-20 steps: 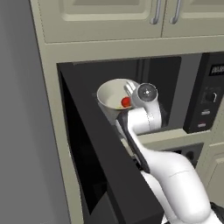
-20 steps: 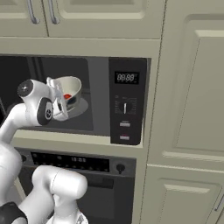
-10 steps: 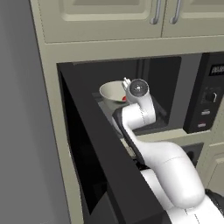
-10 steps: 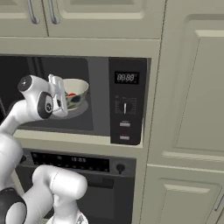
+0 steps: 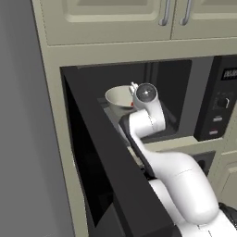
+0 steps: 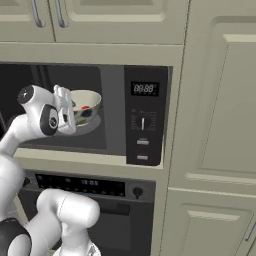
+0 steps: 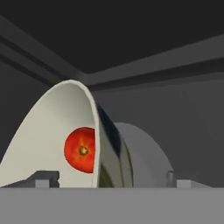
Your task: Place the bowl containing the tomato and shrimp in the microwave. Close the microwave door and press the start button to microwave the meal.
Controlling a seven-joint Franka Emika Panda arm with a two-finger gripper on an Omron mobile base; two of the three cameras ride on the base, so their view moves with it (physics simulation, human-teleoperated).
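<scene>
The pale bowl (image 6: 86, 105) stands upright on the round plate (image 6: 92, 129) inside the microwave (image 6: 143, 120). Its white inside (image 7: 48, 131) holds the red tomato (image 7: 81, 149), while the shrimp is hidden. My gripper (image 7: 111, 180) is open, with the bowl's rim wall between the two fingertips (image 7: 43, 178) and touching neither. From the left base the gripper (image 5: 134, 90) sits at the right-hand rim of the bowl (image 5: 118, 97). From the right base the gripper (image 6: 66, 107) sits at the bowl's left rim. The microwave door (image 5: 106, 157) is swung wide open toward me.
The open door juts out left of my arm. The control strip (image 5: 220, 106) with display, knob and buttons is right of the cavity. A black oven (image 6: 85, 187) sits below, beige cabinets (image 6: 215, 100) above and to the right.
The bowl went from tilted and raised to level on the plate. My gripper's jaws have spread and let go of its rim.
</scene>
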